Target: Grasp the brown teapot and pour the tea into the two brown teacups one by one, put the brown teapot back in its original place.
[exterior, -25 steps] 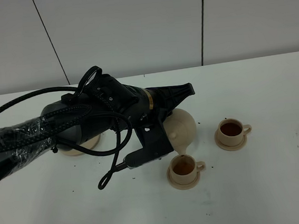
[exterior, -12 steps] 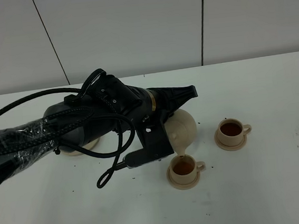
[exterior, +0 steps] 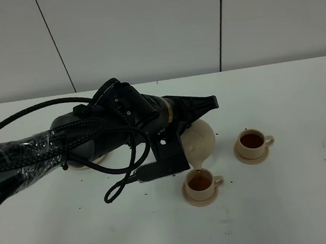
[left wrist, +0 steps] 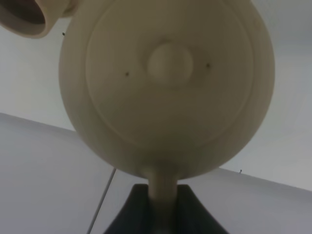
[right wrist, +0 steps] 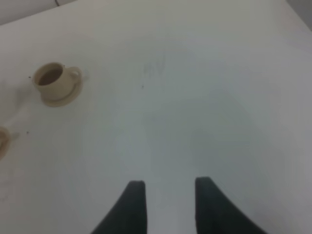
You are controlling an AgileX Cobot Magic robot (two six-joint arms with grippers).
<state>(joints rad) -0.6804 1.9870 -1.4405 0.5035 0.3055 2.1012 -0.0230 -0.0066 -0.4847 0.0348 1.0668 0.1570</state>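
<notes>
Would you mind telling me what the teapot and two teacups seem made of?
The brown teapot looks like plastic or unglazed ceramic: smooth, matte beige, no glare. The two brown teacups share that finish, so likely the same material.

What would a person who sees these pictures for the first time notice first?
The big black arm fills the left of the high view, its left gripper shut on the handle of the brown teapot, which is tipped spout-down over the near teacup. To the right of that cup, the far teacup holds dark tea.
</notes>
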